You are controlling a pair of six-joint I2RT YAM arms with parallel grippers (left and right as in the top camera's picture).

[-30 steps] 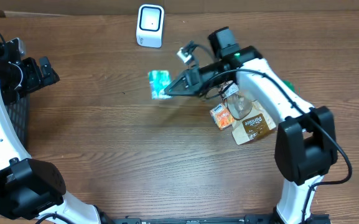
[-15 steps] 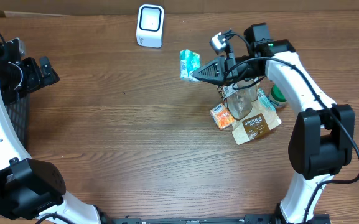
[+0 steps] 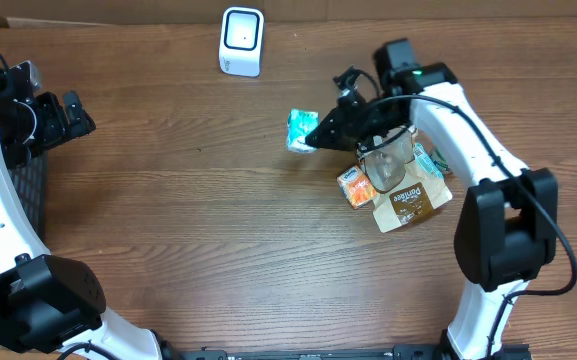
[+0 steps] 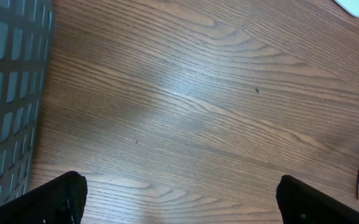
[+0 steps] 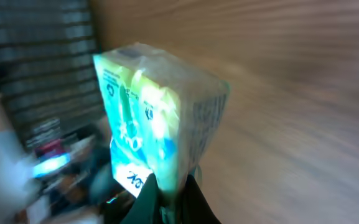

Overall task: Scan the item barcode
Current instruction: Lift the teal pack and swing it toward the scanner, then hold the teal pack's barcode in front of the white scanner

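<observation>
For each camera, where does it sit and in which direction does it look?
Overhead: fixed above the table, facing down; both arms and the white scanner show.
Left wrist: on the left arm, facing down at wood and a basket; the open left claw shows at the bottom corners.
Right wrist: looks along the right claw, shut on the green packet; blurred.
Shared: overhead and right wrist both show the green packet.

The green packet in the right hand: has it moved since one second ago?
Yes. The green packet, pinched in the right hand, has shifted to the right in the overhead view, farther from the white scanner.
</observation>
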